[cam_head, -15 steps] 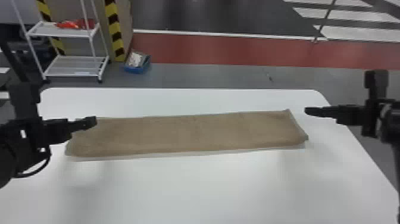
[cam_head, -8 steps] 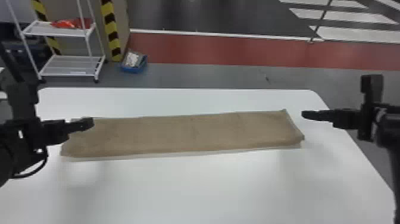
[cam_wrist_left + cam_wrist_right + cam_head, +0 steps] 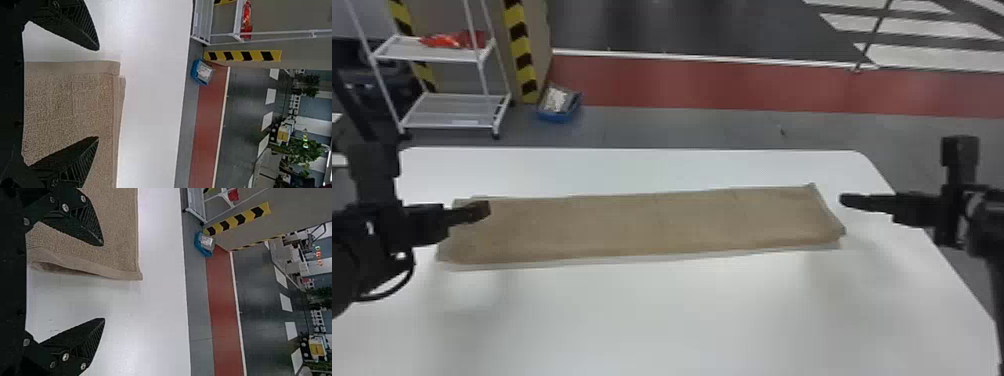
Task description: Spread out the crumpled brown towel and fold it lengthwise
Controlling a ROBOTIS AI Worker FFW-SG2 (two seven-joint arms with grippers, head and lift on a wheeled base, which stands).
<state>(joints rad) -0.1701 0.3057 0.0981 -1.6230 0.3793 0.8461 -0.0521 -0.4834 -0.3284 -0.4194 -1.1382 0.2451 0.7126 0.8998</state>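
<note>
Brown towel (image 3: 652, 225) lying in long strip on table (image 3: 682, 310), probably handling light, soft, floppy; corners (image 3: 134, 275) likely offering best hold. Left gripper (image 3: 98, 93), right gripper (image 3: 103, 282) hovering spread, gripping nothing.

Your towel (image 3: 652, 225) is solid brown w/ a paler edge strip (image 3: 582, 263). Your table (image 3: 682, 320) is plain wht. Your L gripper (image 3: 482, 210) & R gripper (image 3: 847, 200) are both blk. In the bkgd, you've got a wht rack (image 3: 427, 59), a bright red item (image 3: 449, 41) on it, tape (image 3: 519, 40) in diag. yellow-&-blk stripes, and a blue bin (image 3: 557, 117). The floor (image 3: 682, 127) is med. gray, w/ a brick-red band (image 3: 707, 85), a thin wht line (image 3: 682, 56), then dk. gray w/ wht bars (image 3: 922, 55).
</note>
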